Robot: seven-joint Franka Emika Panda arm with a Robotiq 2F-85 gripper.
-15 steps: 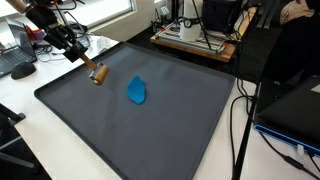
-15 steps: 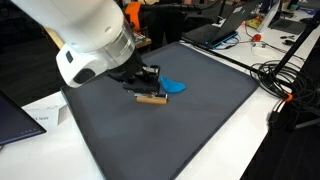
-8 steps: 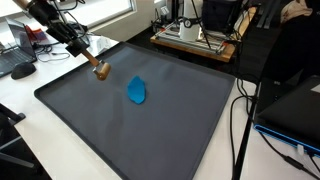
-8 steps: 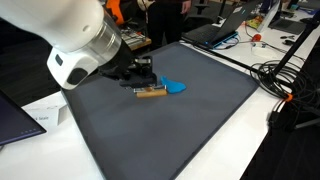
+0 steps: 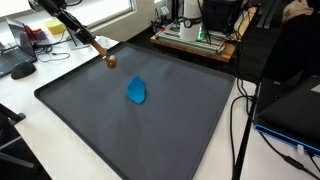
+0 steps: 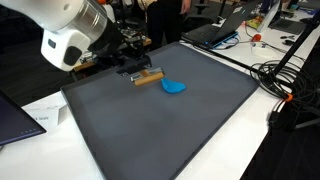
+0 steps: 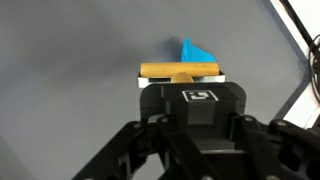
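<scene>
Your claw (image 7: pixel 181 82) was clamped shut on a short, tan wooden roller (image 7: pixel 181 70) (smooth, held by its handle between the fingers), well above the dark grey mat (image 5: pixel 180 130) near its edge. A crumpled, soft-looking blue piece (image 5: pixel 137 91) lay close by, toward the mat's middle. The matte mat covered a white desk (image 5: pixel 50 140), and black cables (image 6: pixel 285 80) trailed along one side.

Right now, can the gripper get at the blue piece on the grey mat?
Reach it, probably yes; grasp it, no: the gripper is shut on a wooden roller. The blue piece lies near, nothing on the mat between.
</scene>
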